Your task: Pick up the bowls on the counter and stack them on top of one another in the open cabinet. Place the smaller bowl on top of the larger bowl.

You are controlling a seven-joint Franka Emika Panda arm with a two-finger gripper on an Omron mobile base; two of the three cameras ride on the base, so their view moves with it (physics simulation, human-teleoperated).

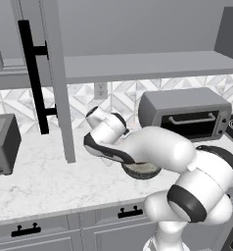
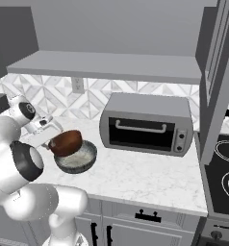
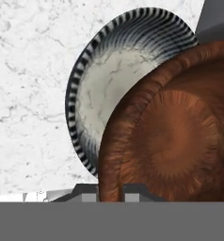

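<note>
I have the smaller bowl (image 3: 175, 136) in the claw (image 3: 110, 193): the fingers are closed tight on its rim, and the reddish-brown bowl hangs tilted just past the fingertips, off the counter (image 2: 150, 178). In the right base view the same bowl (image 2: 66, 142) sits at the end of the claw (image 2: 50, 142), raised and tipped on its side. Directly beyond and below it is the larger bowl (image 3: 109, 89), resting on the marble, its pale speckled inside showing; the small bowl overlaps its near edge, and I cannot tell whether they touch. From the right base the grey bowl (image 2: 79, 160) lies just under the held one. Farther out from the claw stands a toaster oven (image 2: 147, 125) against the tiled wall. Above is the cabinet shelf (image 2: 111, 65), and its door with the long black handle (image 1: 33, 73) stands open.
</note>
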